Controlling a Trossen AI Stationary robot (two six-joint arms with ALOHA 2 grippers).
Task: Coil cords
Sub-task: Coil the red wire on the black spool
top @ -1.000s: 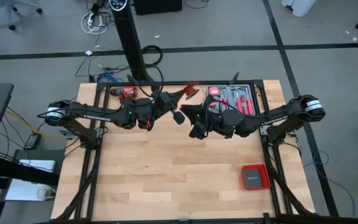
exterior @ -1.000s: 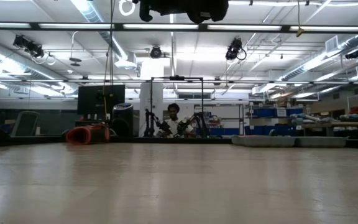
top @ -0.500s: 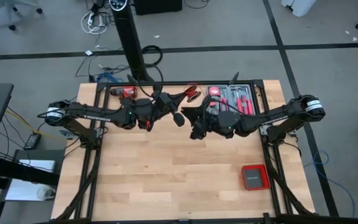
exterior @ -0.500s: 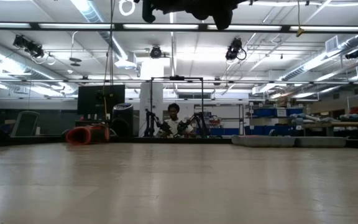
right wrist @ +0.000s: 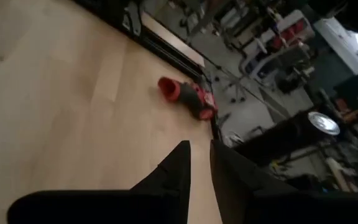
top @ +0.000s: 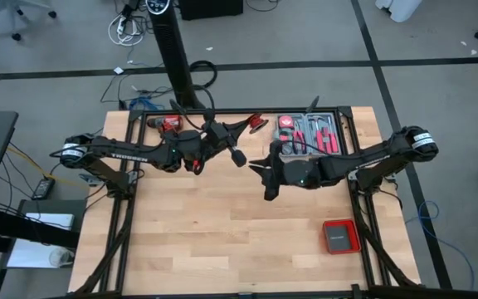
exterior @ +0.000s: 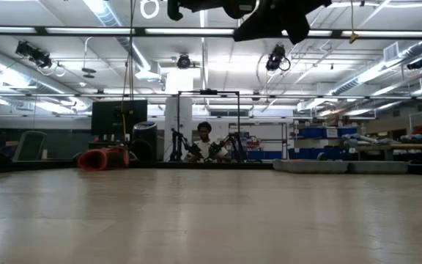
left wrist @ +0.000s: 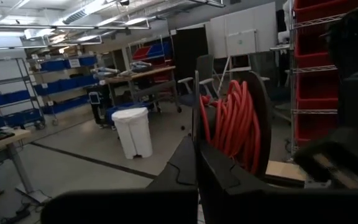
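Hovering near the far edge of the tabletop [top: 222, 241], the left hand [top: 232, 152] is seen clamped shut. The red cord [left wrist: 229, 121] is found right ahead of its fingertips [left wrist: 196, 149], already wound in several loops against a dark disc. Whether a strand is actually nipped cannot be told. The hand is probably kept high so the loops hang free while winding. Just beside it, the right hand [top: 268, 187] is tipped down at the wood with its fingers [right wrist: 178, 163] slightly parted and nothing held, likely poised to gather loose cord. At the far edge, the drill [top: 169, 124] is left untouched.
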